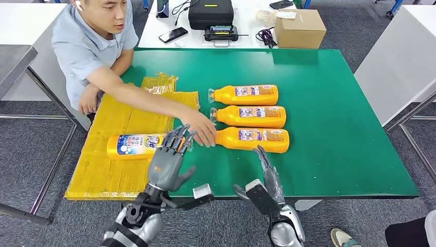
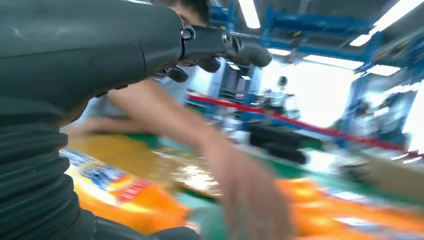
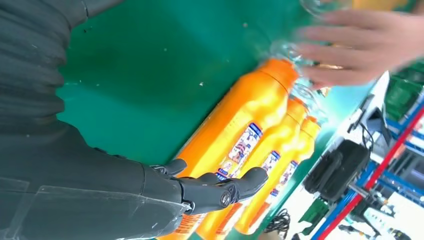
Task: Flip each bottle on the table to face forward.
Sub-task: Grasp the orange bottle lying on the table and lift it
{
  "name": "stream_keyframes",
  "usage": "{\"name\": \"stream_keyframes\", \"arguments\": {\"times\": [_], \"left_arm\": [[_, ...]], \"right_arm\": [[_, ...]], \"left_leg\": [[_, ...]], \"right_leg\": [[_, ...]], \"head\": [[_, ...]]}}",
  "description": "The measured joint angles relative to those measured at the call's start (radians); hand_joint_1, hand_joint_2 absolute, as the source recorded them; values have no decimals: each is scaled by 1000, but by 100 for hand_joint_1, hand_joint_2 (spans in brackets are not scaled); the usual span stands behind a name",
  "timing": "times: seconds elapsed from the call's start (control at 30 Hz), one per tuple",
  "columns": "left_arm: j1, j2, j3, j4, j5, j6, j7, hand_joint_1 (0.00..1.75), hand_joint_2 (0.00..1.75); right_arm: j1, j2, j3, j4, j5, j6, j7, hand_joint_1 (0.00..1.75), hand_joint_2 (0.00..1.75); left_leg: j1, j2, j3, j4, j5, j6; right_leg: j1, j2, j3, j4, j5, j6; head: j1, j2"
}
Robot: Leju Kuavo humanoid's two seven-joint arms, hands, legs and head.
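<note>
Listing stock on green table (image 1: 334,128) | three orange bottles (image 1: 251,117) in a row mid-table, labels up, print unreadable | fourth bottle (image 1: 134,145) on yellow sheet (image 1: 123,128) beside the row, blue-white label | my left hand (image 1: 167,159) over it, fingers spread, empty | my right hand (image 1: 267,175) near the row, fingers straight, empty | person's hand (image 1: 199,128) at nearest bottle's cap | cardboard box (image 1: 300,28) beyond table.

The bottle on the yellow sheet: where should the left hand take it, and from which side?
Probably around the wide middle of the bottle, coming from above. It lies on its side on the yellow sheet, so its round body is exposed on top. The left hand hovers over its cap end, beside the person's hand, so it should wait.
</note>
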Motion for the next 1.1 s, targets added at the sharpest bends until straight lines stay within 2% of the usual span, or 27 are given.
{"name": "stream_keyframes", "arguments": {"times": [0.1,0.27,0.37,0.47,0.57,0.7,0.77,0.83,1.1], "left_arm": [[40,-27,4,-56,59,0,-69,0,175],[72,-47,10,-108,81,0,-94,0,175],[96,-65,17,-124,174,0,-167,0,175],[124,-83,15,-138,293,0,-223,0,175],[135,-86,1,-150,333,0,-221,0,175],[137,-87,-23,-159,368,0,-192,0,175],[136,-86,-38,-162,391,-2,-174,0,175],[136,-83,-52,-166,413,-11,-159,0,175],[135,-68,-98,-182,479,-100,-118,0,175]], "right_arm": [[14,7,-6,-24,-28,1,-5,0,175],[26,13,-13,-48,-37,-1,-7,0,175],[39,22,-17,-69,-28,-51,1,0,175],[53,26,-3,-110,102,-170,22,0,175],[60,3,31,-156,314,-275,69,0,175],[62,-52,62,-205,550,-324,177,0,175],[61,-81,69,-215,647,-320,240,0,175],[59,-107,77,-218,688,-290,283,0,175],[29,-214,93,-211,670,-76,378,0,175]], "left_leg": [[0,0,-1,0,0,0],[0,0,0,0,0,0],[0,0,0,0,0,0],[0,0,-1,0,0,0],[0,0,-1,0,-1,0],[-1,0,-1,0,-1,1],[-1,0,-1,0,-1,1],[-1,0,-1,0,-1,1],[-1,0,-1,0,-1,1]], "right_leg": [[0,0,0,0,0,0],[0,0,0,0,0,0],[0,0,0,0,0,0],[0,0,-1,0,0,0],[0,0,-1,0,0,0],[-1,0,-1,0,0,0],[-1,0,-1,0,0,1],[-1,0,0,0,0,1],[-1,0,-1,0,0,1]], "head": [[0,0],[0,0],[0,0],[0,0],[0,0],[0,0],[0,0],[0,0],[0,0]]}}
